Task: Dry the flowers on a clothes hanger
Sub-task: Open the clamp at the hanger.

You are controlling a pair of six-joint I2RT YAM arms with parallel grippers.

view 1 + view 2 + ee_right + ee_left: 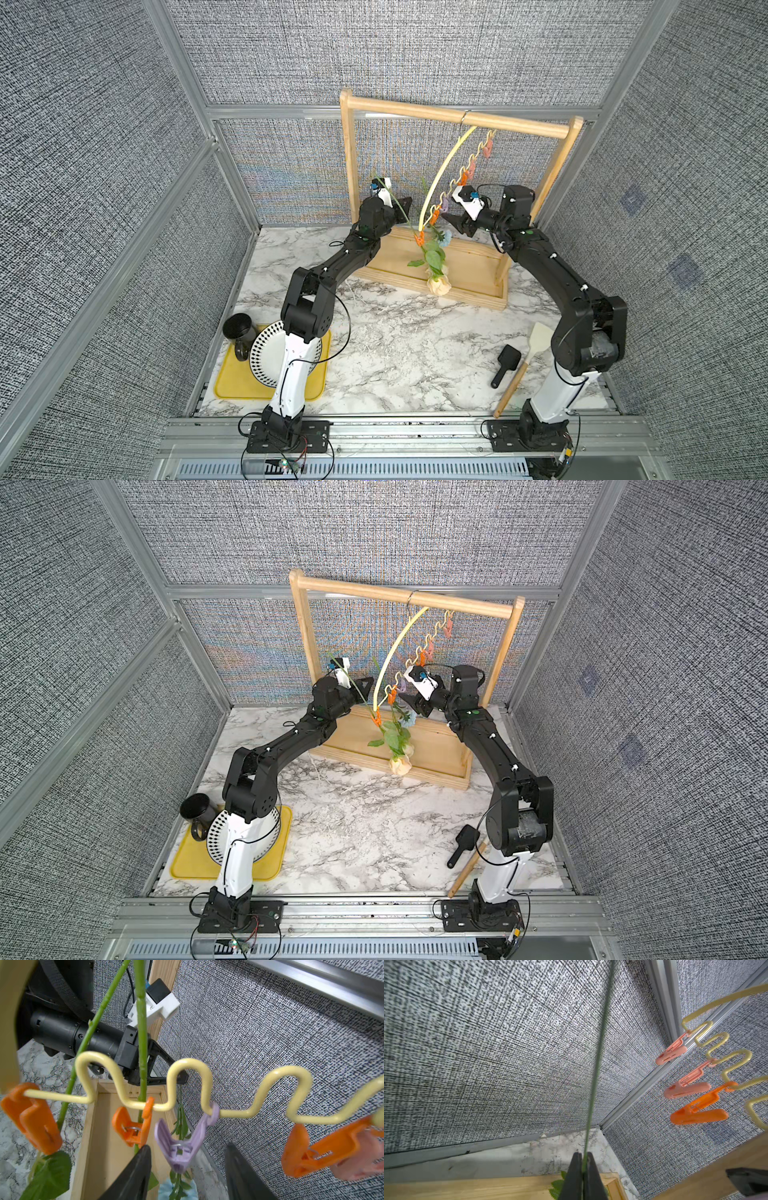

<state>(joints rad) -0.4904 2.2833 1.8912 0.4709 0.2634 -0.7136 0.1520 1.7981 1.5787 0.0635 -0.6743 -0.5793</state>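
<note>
My marble worktop (395,353) carries a wooden rack (415,109) at the back, a yellow tray (232,386) with plate (264,353) and black mug (237,328), and a spatula (539,337) beside a black handled tool (506,361)

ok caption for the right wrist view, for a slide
Open right gripper lined up on the purple clip of the hanger, two green stems hanging beside it at the orange clips

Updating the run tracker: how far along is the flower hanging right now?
Done: two stems look clipped, one in the end orange clip, one in the next orange clip; the peach rose hangs head-down. In hand: left gripper shut on the third stem, seemingly the blue flower's; right gripper open around the empty purple clip on the hanger. Left: squeeze that clip open, feed the stem in, release.
</note>
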